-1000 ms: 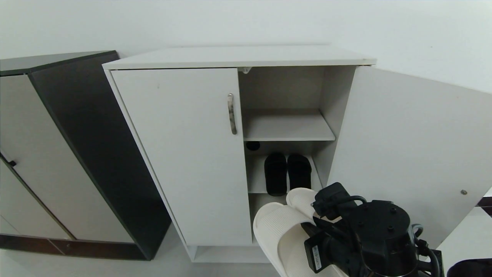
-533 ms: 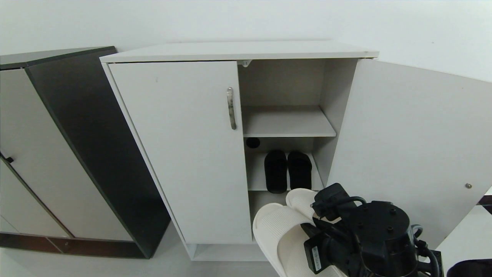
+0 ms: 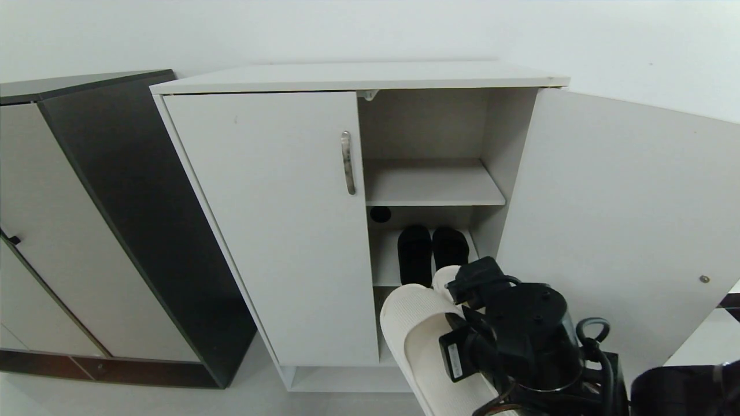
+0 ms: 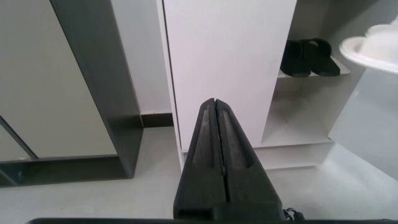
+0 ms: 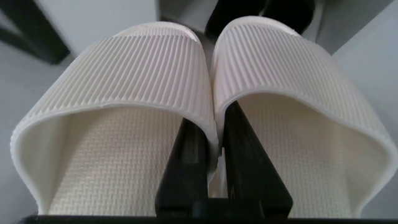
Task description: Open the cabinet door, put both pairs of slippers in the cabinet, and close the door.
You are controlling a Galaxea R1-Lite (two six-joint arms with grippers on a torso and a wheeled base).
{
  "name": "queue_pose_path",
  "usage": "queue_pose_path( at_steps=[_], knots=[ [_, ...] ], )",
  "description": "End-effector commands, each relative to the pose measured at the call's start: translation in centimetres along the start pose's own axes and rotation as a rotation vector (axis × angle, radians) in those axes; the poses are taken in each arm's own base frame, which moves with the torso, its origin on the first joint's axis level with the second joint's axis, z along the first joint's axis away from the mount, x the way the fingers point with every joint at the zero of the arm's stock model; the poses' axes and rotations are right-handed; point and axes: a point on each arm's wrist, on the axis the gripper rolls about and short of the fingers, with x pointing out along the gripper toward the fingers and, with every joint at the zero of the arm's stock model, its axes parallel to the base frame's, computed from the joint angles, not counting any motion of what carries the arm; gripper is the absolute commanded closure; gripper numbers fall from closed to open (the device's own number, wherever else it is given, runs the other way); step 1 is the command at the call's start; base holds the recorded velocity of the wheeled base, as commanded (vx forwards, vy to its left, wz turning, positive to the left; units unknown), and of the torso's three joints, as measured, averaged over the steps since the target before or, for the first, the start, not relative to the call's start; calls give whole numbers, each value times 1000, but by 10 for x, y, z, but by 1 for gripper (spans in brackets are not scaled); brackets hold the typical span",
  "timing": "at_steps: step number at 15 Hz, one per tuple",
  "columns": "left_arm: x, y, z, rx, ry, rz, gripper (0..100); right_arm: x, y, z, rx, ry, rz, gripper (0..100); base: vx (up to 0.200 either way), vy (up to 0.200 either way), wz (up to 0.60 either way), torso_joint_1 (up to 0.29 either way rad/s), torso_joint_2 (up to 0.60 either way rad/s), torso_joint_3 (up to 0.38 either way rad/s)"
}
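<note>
Trouble from here is most likely at the mouth of the cabinet [image 3: 358, 78]. The right gripper [image 5: 214, 134] is clamped on the white slippers [image 3: 416, 329], its fingers pinching the two inner side walls together. The pair hangs just in front of the cabinet's open right half, toes toward it, at about the level of the lowest compartment. The black slippers [image 3: 430, 254] sit side by side on the cabinet's middle shelf [image 3: 384, 266]. The open door [image 3: 613, 219] stands swung out on the cabinet's right, close by the arm, and the closed door [image 3: 272, 219] covers the cabinet's left half. The left gripper [image 4: 215, 106] has its fingers pressed together on nothing, low and out in front of the cabinet's closed door. My guess is that the wide toes could catch the front edge of the middle shelf or the edge of the closed door. Since only soft walls are pinched, such a knock might twist the pair or pull one slipper free. Going in too high would shove the black slippers back, and swinging wide could bump the open door.
</note>
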Motion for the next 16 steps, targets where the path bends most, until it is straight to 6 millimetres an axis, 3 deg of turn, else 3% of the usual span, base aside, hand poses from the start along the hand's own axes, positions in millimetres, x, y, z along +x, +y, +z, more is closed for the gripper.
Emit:
queue_pose_path(
  at_steps=[1,4,6,10,16],
  knots=[
    [0,0,0,0,1,0,100,12,20,22,63,14,-45,100,0,0,0,0,0,0],
    [0,0,0,0,1,0,100,6,23,74,145,-26,-133,100,0,0,0,0,0,0],
    [0,0,0,0,1,0,100,1,22,97,185,-90,-192,100,0,0,0,0,0,0],
    [0,0,0,0,1,0,100,-13,17,109,196,-135,-193,100,0,0,0,0,0,0],
    [0,0,0,0,1,1,100,0,18,97,183,-153,-216,100,0,0,0,0,0,0]
  ],
)
